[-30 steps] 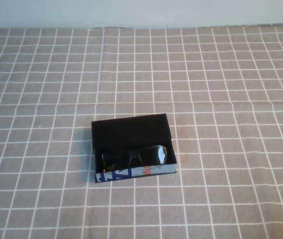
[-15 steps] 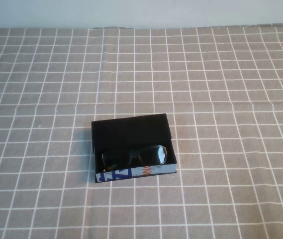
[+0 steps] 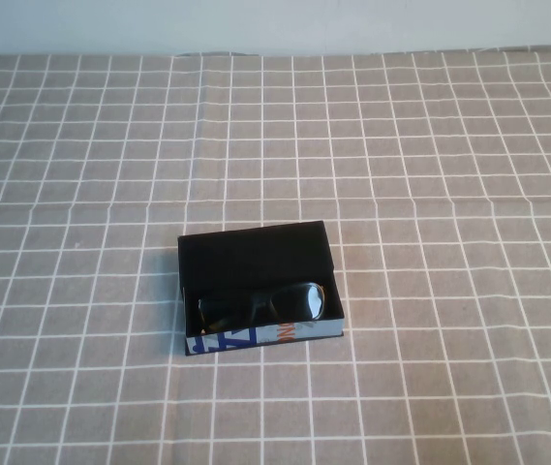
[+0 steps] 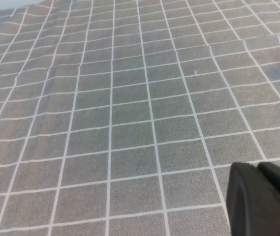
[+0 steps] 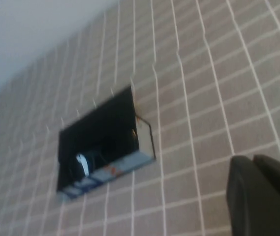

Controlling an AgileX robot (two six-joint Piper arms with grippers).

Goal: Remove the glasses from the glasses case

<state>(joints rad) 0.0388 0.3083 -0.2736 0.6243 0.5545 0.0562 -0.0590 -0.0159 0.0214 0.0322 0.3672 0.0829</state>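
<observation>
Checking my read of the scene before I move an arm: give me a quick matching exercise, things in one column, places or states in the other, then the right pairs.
Things:
1. glasses
2. glasses case
3. left gripper
4. right gripper
5. tablecloth

Places or states:
A. grey with a white grid, covering the table
B. open on the cloth, printed front edge toward the robot
C. lying inside the case, along its front edge
D. its wrist camera sees the case
E. its wrist camera sees only bare cloth

Pairs: 1-C, 2-B, 3-E, 4-D, 5-A
</observation>
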